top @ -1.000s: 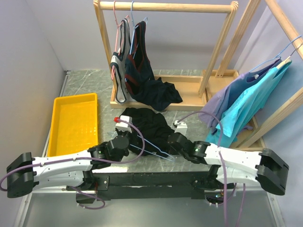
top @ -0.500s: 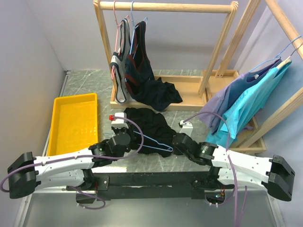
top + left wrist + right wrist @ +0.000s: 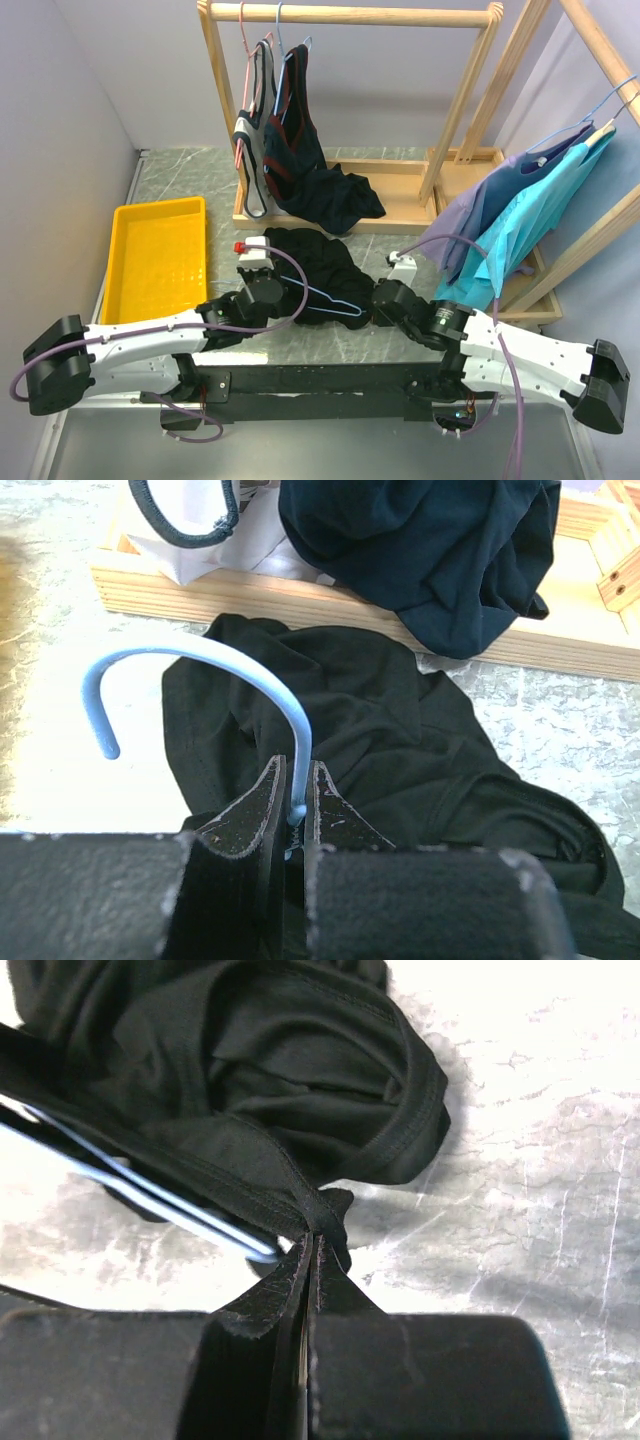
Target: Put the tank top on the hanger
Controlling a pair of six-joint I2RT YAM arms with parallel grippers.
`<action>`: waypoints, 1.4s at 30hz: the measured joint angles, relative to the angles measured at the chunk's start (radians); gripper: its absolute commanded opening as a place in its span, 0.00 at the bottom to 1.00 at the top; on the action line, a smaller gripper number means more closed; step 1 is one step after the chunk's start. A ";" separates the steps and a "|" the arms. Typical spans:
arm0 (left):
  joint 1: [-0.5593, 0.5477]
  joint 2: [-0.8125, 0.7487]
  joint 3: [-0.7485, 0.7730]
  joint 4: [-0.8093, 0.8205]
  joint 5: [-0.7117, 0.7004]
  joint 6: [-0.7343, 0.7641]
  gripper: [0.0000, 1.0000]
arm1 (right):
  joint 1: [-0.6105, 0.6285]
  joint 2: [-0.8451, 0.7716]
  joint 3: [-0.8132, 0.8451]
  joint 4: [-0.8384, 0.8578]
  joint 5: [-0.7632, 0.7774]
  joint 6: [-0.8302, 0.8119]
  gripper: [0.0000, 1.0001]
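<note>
The black tank top [image 3: 312, 262] lies crumpled on the table in front of the rack base. The light-blue wire hanger [image 3: 335, 303] lies across its near edge. My left gripper [image 3: 280, 300] is shut on the hanger's neck just below the hook [image 3: 200, 660], with the tank top [image 3: 400, 740] beyond it. My right gripper [image 3: 374, 298] is shut on a strap of the tank top [image 3: 280, 1070] and pulls it taut. The hanger's wire arm [image 3: 150, 1200] runs just left of my right fingertips [image 3: 340, 1280].
A yellow tray [image 3: 125, 285] sits at the left. A wooden rack [image 3: 350, 15] at the back carries a grey-black top [image 3: 252, 150] and a red-trimmed dark top [image 3: 300, 140] that spills onto its base [image 3: 440, 550]. A second rack at the right holds teal and lilac shirts [image 3: 520, 220].
Both grippers have moved slightly apart. The hanger has shifted with the left gripper up against the tank top's near edge. The right gripper stays shut on the strap.
</note>
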 measured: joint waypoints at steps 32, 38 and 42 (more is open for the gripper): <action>-0.002 0.154 0.224 -0.074 -0.026 -0.031 0.01 | 0.065 0.192 0.383 -0.018 0.008 -0.079 0.00; -0.039 0.202 0.358 -0.133 -0.041 -0.034 0.01 | 0.065 0.234 0.416 0.013 0.035 -0.101 0.00; -0.047 0.193 0.406 -0.211 -0.055 -0.011 0.01 | 0.065 0.211 0.420 0.003 0.062 -0.119 0.26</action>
